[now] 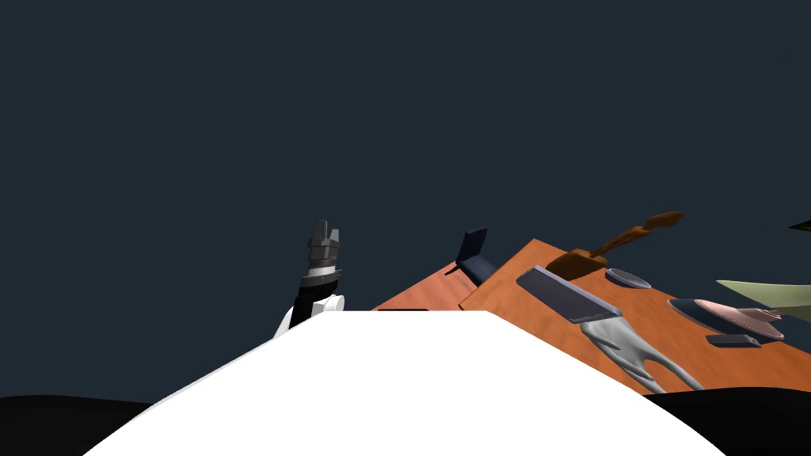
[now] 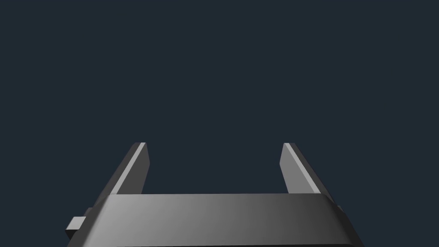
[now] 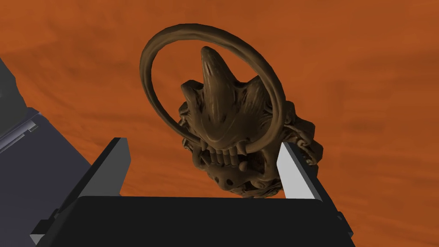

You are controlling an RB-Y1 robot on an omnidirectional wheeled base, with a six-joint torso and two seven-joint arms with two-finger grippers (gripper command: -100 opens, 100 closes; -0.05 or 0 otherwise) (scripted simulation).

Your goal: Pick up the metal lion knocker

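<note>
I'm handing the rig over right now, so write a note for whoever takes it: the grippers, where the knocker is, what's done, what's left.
Left gripper: jaws open, empty, held up clear of the table.
Right gripper: jaws open, either side of the lion knocker, one jaw close beside its mane.
Knocker: dark brown, apparently lying on the orange-brown table, ring across its face.
Done: right gripper lined up on it.
Left: close the jaws, then lift.
</note>
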